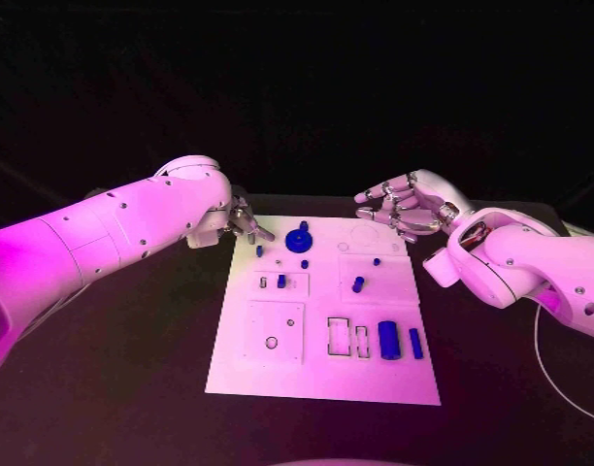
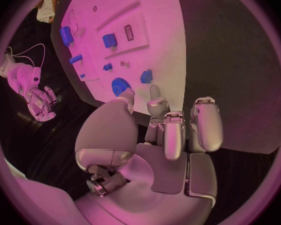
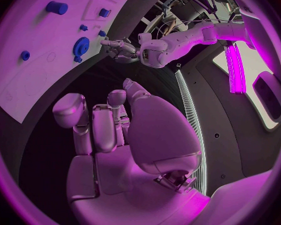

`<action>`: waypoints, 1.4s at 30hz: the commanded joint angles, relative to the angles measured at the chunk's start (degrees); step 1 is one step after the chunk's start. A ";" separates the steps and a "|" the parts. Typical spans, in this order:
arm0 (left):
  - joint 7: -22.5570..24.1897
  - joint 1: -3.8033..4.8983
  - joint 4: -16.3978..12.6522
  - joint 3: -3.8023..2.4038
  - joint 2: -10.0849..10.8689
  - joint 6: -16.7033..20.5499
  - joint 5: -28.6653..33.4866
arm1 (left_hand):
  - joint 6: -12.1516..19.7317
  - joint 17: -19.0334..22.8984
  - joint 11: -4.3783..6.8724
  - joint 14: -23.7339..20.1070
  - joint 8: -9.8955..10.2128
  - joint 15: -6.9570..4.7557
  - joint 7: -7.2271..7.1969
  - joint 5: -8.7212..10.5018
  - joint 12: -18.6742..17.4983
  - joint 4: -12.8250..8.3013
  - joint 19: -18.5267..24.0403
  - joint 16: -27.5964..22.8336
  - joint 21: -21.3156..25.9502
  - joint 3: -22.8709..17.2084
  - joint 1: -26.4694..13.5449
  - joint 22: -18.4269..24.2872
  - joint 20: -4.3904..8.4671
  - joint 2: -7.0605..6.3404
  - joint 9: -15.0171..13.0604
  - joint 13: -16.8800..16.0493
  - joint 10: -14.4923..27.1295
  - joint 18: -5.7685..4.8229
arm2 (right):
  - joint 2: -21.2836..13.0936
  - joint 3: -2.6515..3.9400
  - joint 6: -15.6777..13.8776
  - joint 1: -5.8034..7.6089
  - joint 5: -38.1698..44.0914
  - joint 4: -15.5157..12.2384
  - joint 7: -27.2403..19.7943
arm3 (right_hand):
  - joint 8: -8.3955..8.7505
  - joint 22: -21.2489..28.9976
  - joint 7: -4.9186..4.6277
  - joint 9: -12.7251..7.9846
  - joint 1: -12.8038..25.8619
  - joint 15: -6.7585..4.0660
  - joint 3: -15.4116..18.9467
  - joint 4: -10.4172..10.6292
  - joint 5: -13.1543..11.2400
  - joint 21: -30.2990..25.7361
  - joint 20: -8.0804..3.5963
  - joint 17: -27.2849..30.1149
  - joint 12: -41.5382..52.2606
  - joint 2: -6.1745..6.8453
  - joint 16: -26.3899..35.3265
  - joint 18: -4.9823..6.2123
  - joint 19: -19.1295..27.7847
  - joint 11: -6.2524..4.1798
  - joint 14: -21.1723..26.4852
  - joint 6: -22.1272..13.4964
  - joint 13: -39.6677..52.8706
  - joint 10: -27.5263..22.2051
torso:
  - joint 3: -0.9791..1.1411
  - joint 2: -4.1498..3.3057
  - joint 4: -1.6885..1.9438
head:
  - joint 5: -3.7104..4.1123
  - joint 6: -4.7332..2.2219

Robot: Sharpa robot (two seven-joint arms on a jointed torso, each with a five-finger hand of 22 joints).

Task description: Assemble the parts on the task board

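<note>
A black counter [image 1: 129,388] is seen under a dark room, with the white task board [image 1: 325,374] laid at its middle. Several blue parts are carried by the board; one gear [image 1: 299,239] and two upright blocks [image 1: 388,340] can be counted, the smaller ones less surely. The left hand [image 1: 242,221] is held at the board's far left corner, the right hand [image 1: 407,206] beyond its far right corner; both are kept loosely curled and nothing is held.

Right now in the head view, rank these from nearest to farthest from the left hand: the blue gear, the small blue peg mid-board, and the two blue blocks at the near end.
From the left hand:
1. Blue gear, at the board's far end, just beside the hand.
2. Small blue peg, mid-board, toward the right side.
3. Two blue blocks, near end, right side; too close together to rank apart.
</note>
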State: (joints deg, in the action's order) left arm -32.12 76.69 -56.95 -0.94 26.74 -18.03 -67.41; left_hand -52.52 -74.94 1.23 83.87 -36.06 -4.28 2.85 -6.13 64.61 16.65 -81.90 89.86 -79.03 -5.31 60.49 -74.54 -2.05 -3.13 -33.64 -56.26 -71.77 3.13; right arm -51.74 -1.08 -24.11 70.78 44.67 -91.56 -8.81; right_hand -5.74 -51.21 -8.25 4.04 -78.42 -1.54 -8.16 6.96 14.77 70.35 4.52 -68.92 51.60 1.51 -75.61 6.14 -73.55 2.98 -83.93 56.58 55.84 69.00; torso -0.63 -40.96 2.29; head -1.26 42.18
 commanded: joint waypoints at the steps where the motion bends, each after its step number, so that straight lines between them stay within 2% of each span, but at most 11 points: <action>1: 1.39 -0.01 -0.23 0.00 -0.15 -2.54 0.68 | -0.41 -15.06 -0.05 6.13 -0.29 -0.23 -0.14 0.16 0.29 -0.17 -0.31 0.14 -0.36 0.47 0.71 -0.09 0.10 0.73 -0.13 -0.12 -0.54 0.53 | 0.08 0.00 0.81 -0.04 0.59 0.03 -0.10 | -0.20 0.08 -0.06 -0.09 0.46 0.09 -0.24 0.13 0.38 -0.20 -0.01 0.05 -0.20 0.08 0.29 1.10 0.55 0.05 -1.66 -0.34 -0.05 -0.31 | 0.02 0.03 0.01 | 0.06 0.09; 9: 0.98 -0.02 -0.25 0.01 -0.21 -4.93 0.73 | -0.37 -15.06 0.04 6.13 -0.47 -0.33 -0.23 0.12 0.40 -0.35 -0.36 0.14 -0.38 0.76 2.13 -0.21 0.21 1.08 -0.21 -0.18 -0.60 0.51 | 0.10 0.00 0.83 -0.04 0.59 0.01 -0.11 | -0.22 0.10 -0.06 -0.08 0.46 0.08 -0.29 0.12 0.59 -0.24 -0.01 0.05 -0.17 0.08 0.32 1.10 0.53 0.05 -1.67 -0.35 -0.05 -0.27 | 0.00 0.01 0.05 | 0.05 0.12; 25: 0.71 -0.14 0.33 0.06 -0.55 -5.05 0.80 | -0.30 -15.06 0.08 6.13 -0.64 -0.37 -0.26 0.05 0.39 -0.53 -0.34 0.14 -0.33 0.93 3.71 -0.25 0.27 1.70 -0.28 -0.11 -0.55 0.51 | 0.07 0.00 0.85 -0.04 0.59 -0.05 -0.11 | -0.23 0.11 -0.06 -0.08 0.46 0.08 -0.32 0.11 0.68 -0.26 -0.01 0.08 -0.17 0.08 0.35 1.10 0.53 0.04 -1.68 -0.35 -0.06 -0.25 | -0.01 -0.01 0.01 | 0.06 0.27; 42: -0.18 -0.27 1.46 0.11 -0.98 -4.81 2.90 | -0.14 -15.06 0.16 6.13 -1.03 -0.43 -0.35 -0.09 0.46 -0.76 -0.32 0.14 -0.22 0.29 6.47 -0.32 0.34 4.15 -0.44 -0.07 -0.52 0.52 | -0.03 0.00 0.95 -0.04 0.59 -0.13 0.07 | -0.27 0.21 -0.09 -0.07 0.68 0.09 -0.43 0.29 1.01 -0.37 -0.01 0.14 -0.27 -0.06 0.46 1.10 0.50 0.07 -1.70 -0.37 -0.21 -0.24 | 0.00 -0.01 0.01 | 0.15 0.56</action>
State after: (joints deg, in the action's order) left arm -31.94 76.43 -55.58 -0.82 25.93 -22.01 -65.58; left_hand -52.72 -74.91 1.23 83.87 -36.81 -4.28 2.64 -6.13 64.79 16.07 -82.10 89.86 -79.00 -4.79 66.42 -74.78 -1.85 1.13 -34.01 -56.38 -72.18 3.12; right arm -51.79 -1.08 -23.92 70.78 44.76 -91.60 -8.74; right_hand -5.74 -51.04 -8.17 4.04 -78.42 -1.54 -8.32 7.12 15.43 70.35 4.52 -68.82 51.60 1.52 -75.38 6.14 -73.56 3.04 -83.93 56.50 55.69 69.06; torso -0.64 -40.97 2.31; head -1.05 42.70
